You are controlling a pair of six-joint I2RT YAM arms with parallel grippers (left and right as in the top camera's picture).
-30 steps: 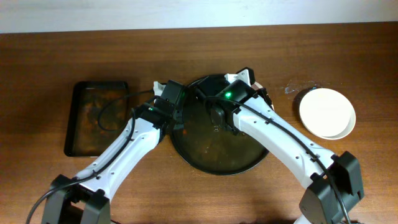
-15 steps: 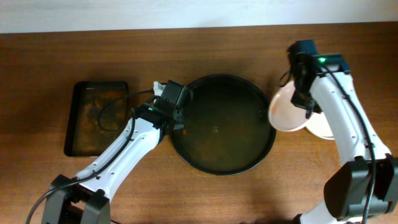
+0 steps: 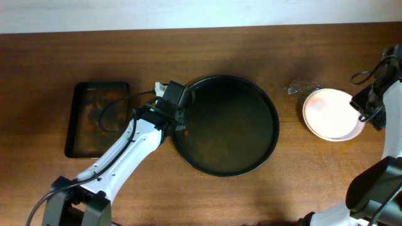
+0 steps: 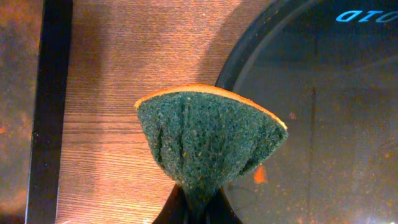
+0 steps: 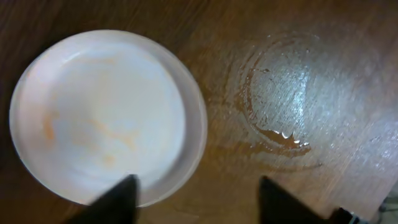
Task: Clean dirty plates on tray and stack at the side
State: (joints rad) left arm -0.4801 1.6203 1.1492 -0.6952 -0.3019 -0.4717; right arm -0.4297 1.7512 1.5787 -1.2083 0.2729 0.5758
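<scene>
The round black tray [image 3: 232, 135] holds no plate and shows only faint orange residue. My left gripper [image 3: 178, 108] sits at its left rim, shut on a green sponge [image 4: 208, 140] with an orange back that overhangs the tray rim [image 4: 245, 53]. On the table at the right lies a white plate [image 3: 330, 113] with pale orange smears [image 5: 102, 118], resting on another plate whose rim shows beneath it. My right gripper [image 5: 196, 199] hovers open over the plate's near edge, holding nothing. In the overhead view it is at the frame's right edge [image 3: 367, 110].
A smaller rectangular black tray [image 3: 97, 119] with orange-brown residue lies left of the round one; its edge [image 4: 53, 112] runs beside the sponge. A wet ring-shaped patch [image 5: 280, 93] shines on the wooden table next to the plates.
My right arm carried a plate from the round tray to the right, set it on the plate there and opened. The left arm and sponge have not moved.
</scene>
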